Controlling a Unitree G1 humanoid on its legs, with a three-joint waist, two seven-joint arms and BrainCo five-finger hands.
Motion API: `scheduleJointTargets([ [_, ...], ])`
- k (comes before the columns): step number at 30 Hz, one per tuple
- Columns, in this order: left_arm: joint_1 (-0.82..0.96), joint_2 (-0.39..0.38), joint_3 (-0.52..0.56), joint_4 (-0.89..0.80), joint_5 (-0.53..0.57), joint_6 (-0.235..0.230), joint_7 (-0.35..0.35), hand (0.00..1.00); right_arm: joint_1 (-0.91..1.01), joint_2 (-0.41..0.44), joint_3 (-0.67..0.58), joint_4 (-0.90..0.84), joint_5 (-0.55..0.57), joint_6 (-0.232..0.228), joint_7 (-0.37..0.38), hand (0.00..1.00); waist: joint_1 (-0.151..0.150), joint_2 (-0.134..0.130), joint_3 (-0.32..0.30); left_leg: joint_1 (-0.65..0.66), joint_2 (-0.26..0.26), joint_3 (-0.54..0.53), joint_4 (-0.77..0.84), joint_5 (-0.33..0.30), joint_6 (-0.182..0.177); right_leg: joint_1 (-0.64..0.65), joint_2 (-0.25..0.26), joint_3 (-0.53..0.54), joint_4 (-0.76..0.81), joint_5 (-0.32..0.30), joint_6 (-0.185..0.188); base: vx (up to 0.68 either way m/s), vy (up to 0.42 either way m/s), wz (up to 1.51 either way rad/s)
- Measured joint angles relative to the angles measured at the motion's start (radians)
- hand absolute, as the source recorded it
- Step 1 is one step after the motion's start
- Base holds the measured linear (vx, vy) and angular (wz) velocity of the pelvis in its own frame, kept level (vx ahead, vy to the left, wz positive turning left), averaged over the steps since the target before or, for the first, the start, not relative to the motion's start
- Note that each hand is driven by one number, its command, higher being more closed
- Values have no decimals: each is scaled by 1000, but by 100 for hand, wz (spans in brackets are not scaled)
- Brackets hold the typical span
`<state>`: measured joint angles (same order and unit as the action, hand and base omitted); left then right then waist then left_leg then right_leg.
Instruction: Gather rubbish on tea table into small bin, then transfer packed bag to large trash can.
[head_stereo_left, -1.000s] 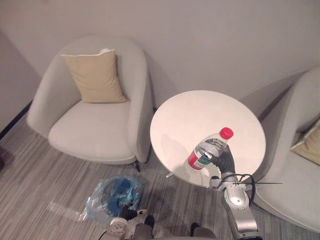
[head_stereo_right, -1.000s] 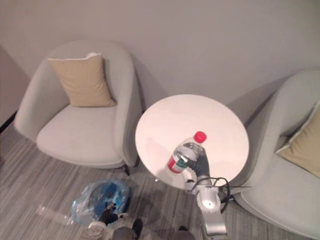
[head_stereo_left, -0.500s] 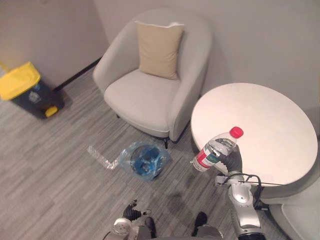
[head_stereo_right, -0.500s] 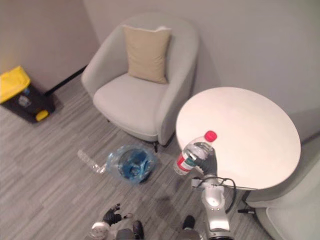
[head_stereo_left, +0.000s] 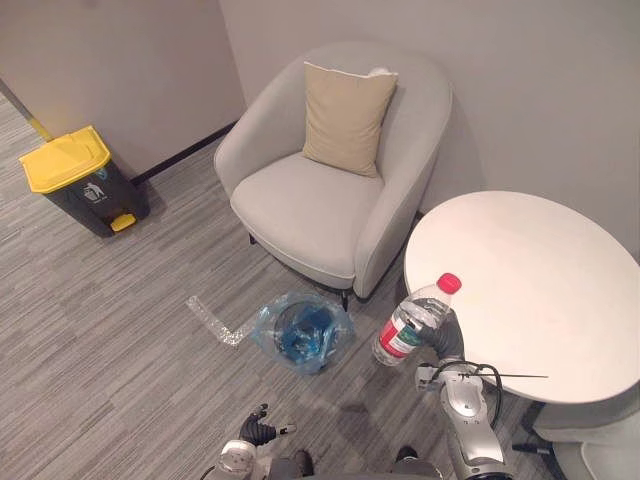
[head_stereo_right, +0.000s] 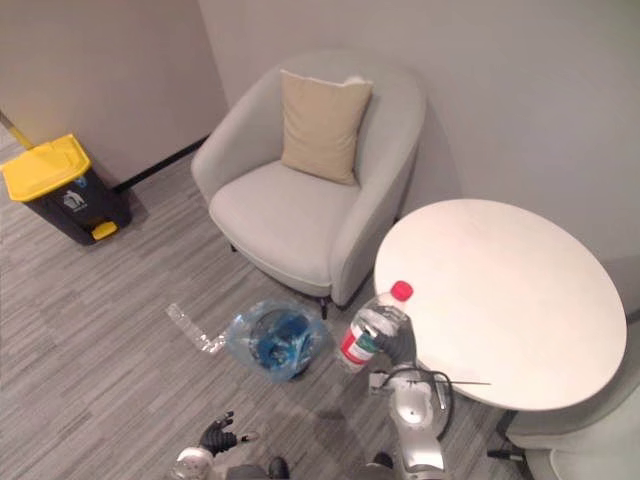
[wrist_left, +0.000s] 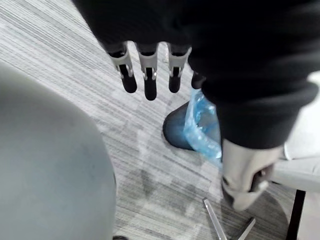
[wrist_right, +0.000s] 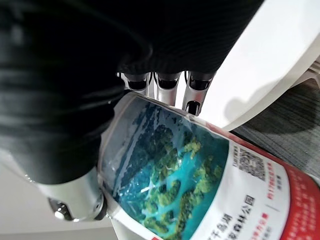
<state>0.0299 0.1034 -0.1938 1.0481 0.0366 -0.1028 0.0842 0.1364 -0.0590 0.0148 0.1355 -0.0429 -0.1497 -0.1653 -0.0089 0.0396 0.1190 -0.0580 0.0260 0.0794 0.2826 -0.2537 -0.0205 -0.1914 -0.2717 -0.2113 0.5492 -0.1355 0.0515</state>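
My right hand is shut on a clear plastic bottle with a red cap and a red and white label. It holds the bottle tilted in the air, just off the left edge of the round white tea table. The right wrist view shows the fingers wrapped behind the bottle's label. The small bin, lined with a blue bag, stands on the floor left of the bottle. My left hand hangs low and open, its fingers on the near side of the small bin.
A grey armchair with a tan cushion stands behind the bin. A dark large trash can with a yellow lid sits by the far left wall. A clear plastic strip lies on the floor. Another chair's edge shows at lower right.
The camera has turned left, bringing the large trash can into view. My right hand has carried the bottle from over the table to beyond its left edge, nearer the small bin.
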Motion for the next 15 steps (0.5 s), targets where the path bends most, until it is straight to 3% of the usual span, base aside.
scheduleJointTargets([
  [2, -8, 3, 1, 6, -1, 2, 1, 0, -2, -1, 5, 2, -1, 0, 4, 100, -5, 2, 4, 6, 14, -36, -2, -1, 3, -18, 62, 39, -8, -64, 21, 206, -91, 73],
  [3, -9, 4, 9, 10, -1, 2, 1, 0, -6, -2, 17, 2, 0, 0, 10, 100, -7, 4, 6, 14, 25, -72, -12, -1, 1, -39, 141, 70, -54, -83, 10, 261, -160, 87],
  [4, -10, 1, 13, 16, -1, 1, 1, 0, -4, -2, 19, 2, 1, -1, 11, 100, -7, 1, 9, 29, 23, -99, -21, 0, -1, -39, 187, 71, -132, -70, -6, 263, -163, 95],
  [5, -11, 2, 13, 18, -1, 1, 0, 0, -2, -1, 19, 1, 1, -1, 11, 100, -7, -6, 8, 33, 14, -112, -19, 0, -2, -32, 195, 66, -184, -41, -16, 267, -162, 88],
  [6, -18, -13, 25, 29, 0, 2, 0, 0, -2, -21, 15, 1, 2, -2, 10, 100, -9, 4, 8, 49, 13, -139, -18, -6, -10, 0, 197, 42, -217, -4, -41, 244, -117, 60],
  [7, -8, -27, 31, 26, 1, -1, -2, 0, -1, -35, 15, -1, 2, -3, 11, 100, 0, 35, 4, 44, 27, -144, -23, -2, -17, 11, 206, 27, -238, 0, -46, 307, -113, 48],
  [9, -6, -46, 50, 26, 2, 2, -1, 0, -9, -37, 5, -2, 2, -3, 11, 100, -1, 59, 4, 43, 40, -140, -39, 9, -36, 28, 215, 6, -264, -1, -47, 253, -66, 30],
  [11, -6, -39, 52, 24, 3, 1, -2, 0, 10, -28, -15, -2, 3, -3, 10, 100, -1, 53, 10, 36, 42, -113, 21, 25, -64, 80, 212, -4, -302, -1, -47, 219, -47, 39],
  [13, -7, -37, 57, 5, 9, 0, -1, 0, 37, -31, -18, -12, 4, -3, 8, 100, -2, 38, 19, -14, 47, -66, 185, 33, -74, 151, 210, -20, -350, -1, -47, 149, -22, 28],
  [14, -8, -24, 61, -1, 10, 0, -1, 0, 41, -30, -11, -15, 4, -3, 8, 100, 3, 17, 33, -74, 58, -19, 320, 42, -79, 196, 202, -21, -387, -2, -49, 146, 23, 6],
  [15, -8, -21, 60, -3, 11, -1, -1, 0, 36, -29, -9, -15, 4, -4, 7, 100, 8, 18, 30, -103, 79, 22, 364, 14, -64, 208, 200, -14, -403, -2, -49, 146, 49, -3],
])
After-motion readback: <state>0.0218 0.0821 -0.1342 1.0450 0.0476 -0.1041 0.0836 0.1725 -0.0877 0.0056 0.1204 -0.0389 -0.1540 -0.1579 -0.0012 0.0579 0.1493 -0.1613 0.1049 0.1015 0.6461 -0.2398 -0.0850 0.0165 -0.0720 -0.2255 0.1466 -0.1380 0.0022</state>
